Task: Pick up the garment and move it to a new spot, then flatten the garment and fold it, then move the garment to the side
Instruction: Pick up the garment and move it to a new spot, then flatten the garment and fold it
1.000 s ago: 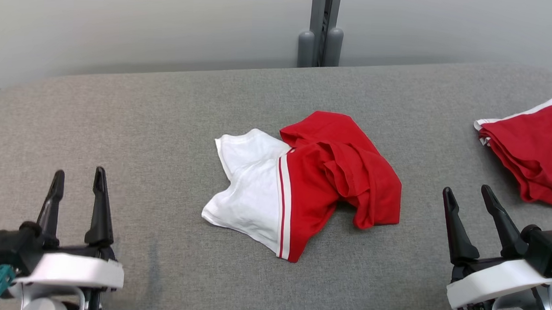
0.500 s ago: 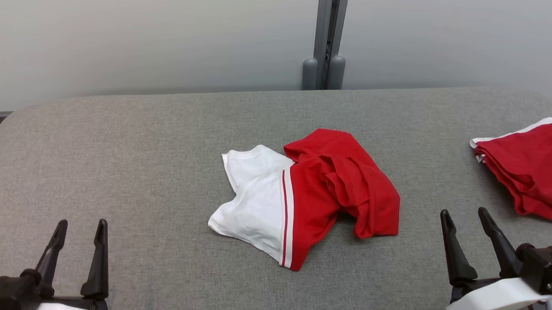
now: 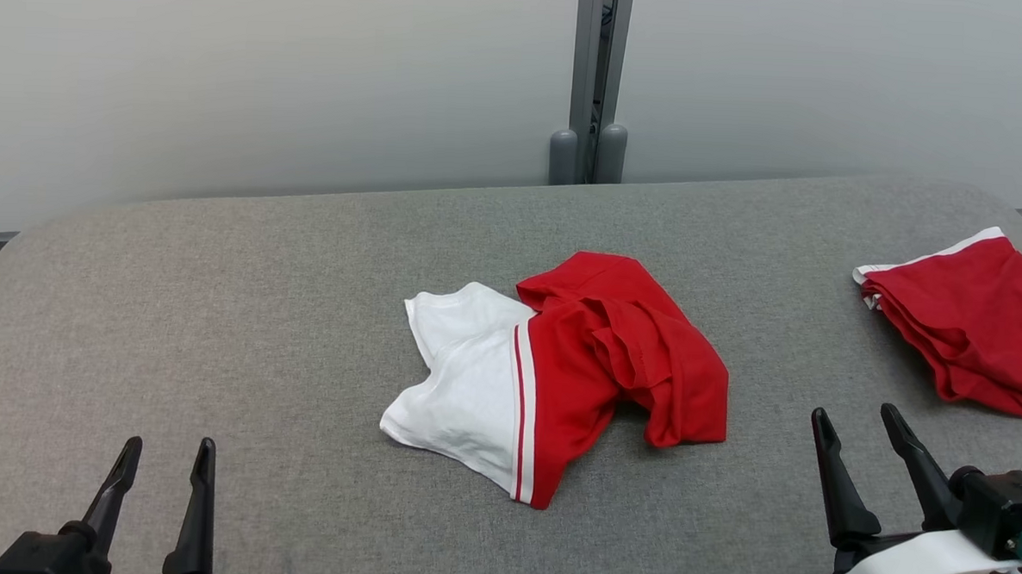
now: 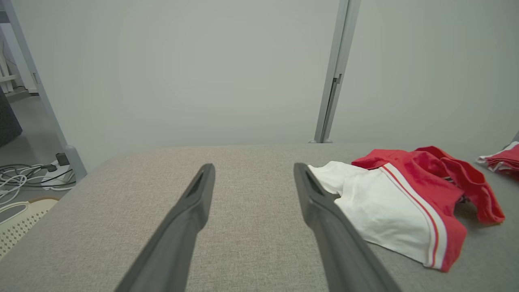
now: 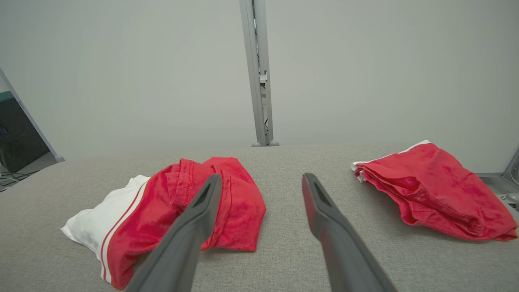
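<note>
The garment, red with a white part and a red-and-white stripe, lies crumpled in the middle of the grey padded table. It lies to the right in the left wrist view, garment, and to the left in the right wrist view, garment. My left gripper stands open at the lower left, well short of the garment. My right gripper stands open at the lower right, clear of the cloth. Nothing sits between either pair of fingers.
A second red garment with a white edge lies bunched at the table's right edge, also second red garment. A grey post stands behind the table against a pale wall. Cables lie on the floor to the left.
The head camera has tilted up, so the whole picture has slid down. Both grippers sit lower in the view, still open. The garment has not moved.
</note>
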`<state>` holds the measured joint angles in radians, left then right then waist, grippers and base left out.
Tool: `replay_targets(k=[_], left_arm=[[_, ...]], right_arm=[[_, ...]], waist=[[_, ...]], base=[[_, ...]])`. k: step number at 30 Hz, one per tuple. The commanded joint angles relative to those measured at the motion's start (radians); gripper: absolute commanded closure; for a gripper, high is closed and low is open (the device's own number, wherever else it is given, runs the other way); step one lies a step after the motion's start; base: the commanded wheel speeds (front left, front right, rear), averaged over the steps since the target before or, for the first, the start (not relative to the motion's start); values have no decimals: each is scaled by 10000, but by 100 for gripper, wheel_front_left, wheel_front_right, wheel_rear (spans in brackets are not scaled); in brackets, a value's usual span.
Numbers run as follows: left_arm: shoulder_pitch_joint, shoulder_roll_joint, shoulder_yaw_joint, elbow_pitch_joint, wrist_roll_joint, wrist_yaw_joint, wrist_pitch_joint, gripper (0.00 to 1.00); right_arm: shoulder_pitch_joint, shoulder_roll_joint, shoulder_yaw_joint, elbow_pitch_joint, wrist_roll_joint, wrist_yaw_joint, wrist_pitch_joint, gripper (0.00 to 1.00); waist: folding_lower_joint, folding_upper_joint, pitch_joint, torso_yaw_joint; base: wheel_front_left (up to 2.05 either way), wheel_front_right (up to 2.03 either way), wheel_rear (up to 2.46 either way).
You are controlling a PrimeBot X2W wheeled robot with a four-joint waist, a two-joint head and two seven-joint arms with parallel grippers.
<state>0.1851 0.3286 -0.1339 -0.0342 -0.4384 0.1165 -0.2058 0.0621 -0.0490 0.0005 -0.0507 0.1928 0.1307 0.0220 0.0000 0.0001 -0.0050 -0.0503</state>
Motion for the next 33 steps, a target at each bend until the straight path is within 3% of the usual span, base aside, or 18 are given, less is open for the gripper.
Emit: replay_targets(k=[1,24,33], left_arm=[[80,60,9,-46,50,47,5,0],[-195,94,-137,-93,-85,120,34,0],[-1039,41,-470,2,92,-107,24,0]], right_arm=[[65,-41,-46,-32,30,1,37,0],[-133,-41,-114,101,15,1,103,0],[-1157,-83,1020,1218,-447,1,341,0]], waist=[[0,-1,-1,2],[0,-1,213,238],[0,-1,903,870]], base=[[0,0,0],[0,0,0],[0,0,0]])
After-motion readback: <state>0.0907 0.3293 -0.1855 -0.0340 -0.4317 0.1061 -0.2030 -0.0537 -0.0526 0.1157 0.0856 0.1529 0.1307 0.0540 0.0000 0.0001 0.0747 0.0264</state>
